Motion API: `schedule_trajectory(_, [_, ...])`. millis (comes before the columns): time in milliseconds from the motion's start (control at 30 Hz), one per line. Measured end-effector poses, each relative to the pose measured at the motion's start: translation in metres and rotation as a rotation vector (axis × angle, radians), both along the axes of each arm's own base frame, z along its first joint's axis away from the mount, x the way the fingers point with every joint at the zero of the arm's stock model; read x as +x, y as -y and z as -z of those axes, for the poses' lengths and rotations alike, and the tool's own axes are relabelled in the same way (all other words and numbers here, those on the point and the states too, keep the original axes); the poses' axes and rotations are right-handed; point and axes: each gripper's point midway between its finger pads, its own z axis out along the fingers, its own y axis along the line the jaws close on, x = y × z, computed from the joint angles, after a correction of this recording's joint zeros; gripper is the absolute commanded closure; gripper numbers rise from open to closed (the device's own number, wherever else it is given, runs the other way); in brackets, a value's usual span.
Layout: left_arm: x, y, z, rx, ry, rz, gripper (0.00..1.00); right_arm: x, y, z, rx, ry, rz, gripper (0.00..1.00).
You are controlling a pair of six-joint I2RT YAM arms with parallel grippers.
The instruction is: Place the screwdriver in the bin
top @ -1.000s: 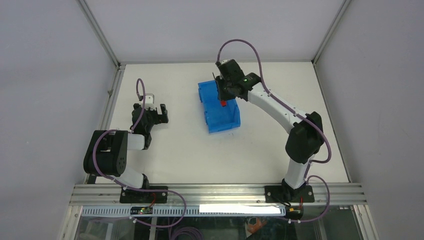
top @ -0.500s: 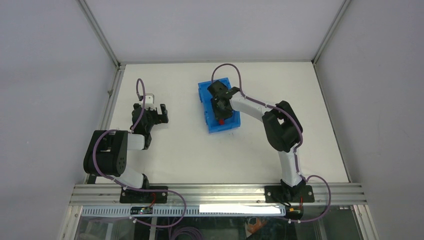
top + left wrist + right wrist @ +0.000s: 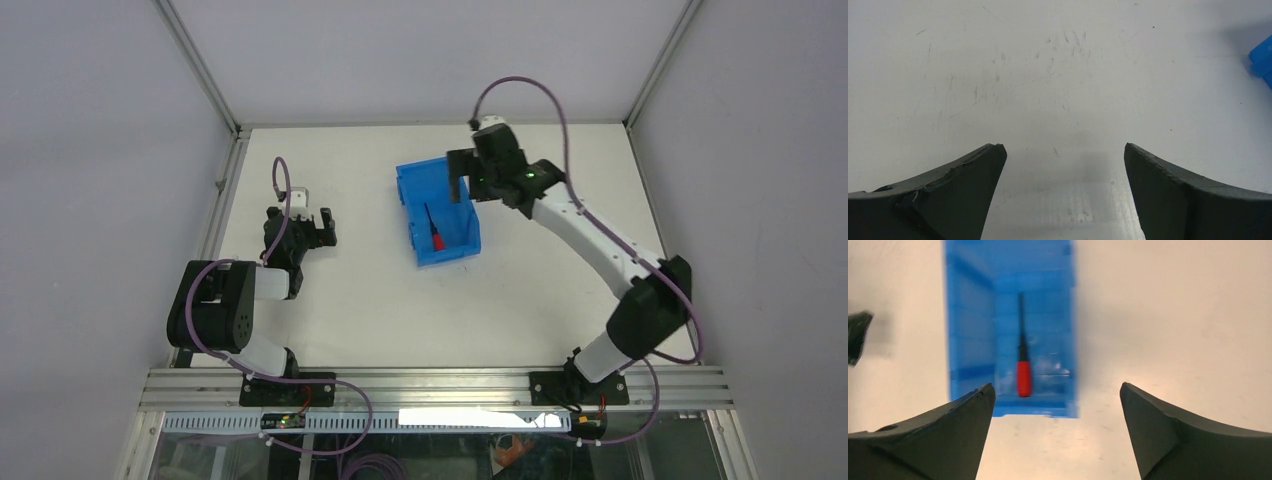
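Observation:
The screwdriver [image 3: 436, 233], with a red handle and a thin black shaft, lies flat on the floor of the blue bin [image 3: 412, 215] near mid-table. In the right wrist view the screwdriver [image 3: 1023, 375] lies lengthwise inside the bin [image 3: 968, 340], touched by nothing. My right gripper [image 3: 462, 190] hovers over the bin's far right corner, open and empty [image 3: 1055, 390]. My left gripper [image 3: 322, 228] rests to the left of the bin, open over bare table [image 3: 1064, 150].
A corner of the bin [image 3: 1263, 60] shows at the right edge of the left wrist view. White walls and metal frame rails [image 3: 222, 190] bound the table [image 3: 360, 310] at the left, back and right.
My right gripper went down into the bin with the screwdriver, opened and let it go, then rose and drew back to the right. The left arm has not moved.

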Motion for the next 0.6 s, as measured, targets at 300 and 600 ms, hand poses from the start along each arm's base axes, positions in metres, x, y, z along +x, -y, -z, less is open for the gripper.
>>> schedule_trajectory(300, [0.0, 0.0, 0.0, 0.0, 0.0, 0.0, 0.01, 0.015, 0.236, -0.007, -0.038, 0.01, 0.54, 0.01])
schedule_trajectory(600, [0.0, 0.0, 0.0, 0.0, 0.0, 0.0, 0.01, -0.011, 0.295, 0.015, -0.043, -0.058, 0.706, 0.01])
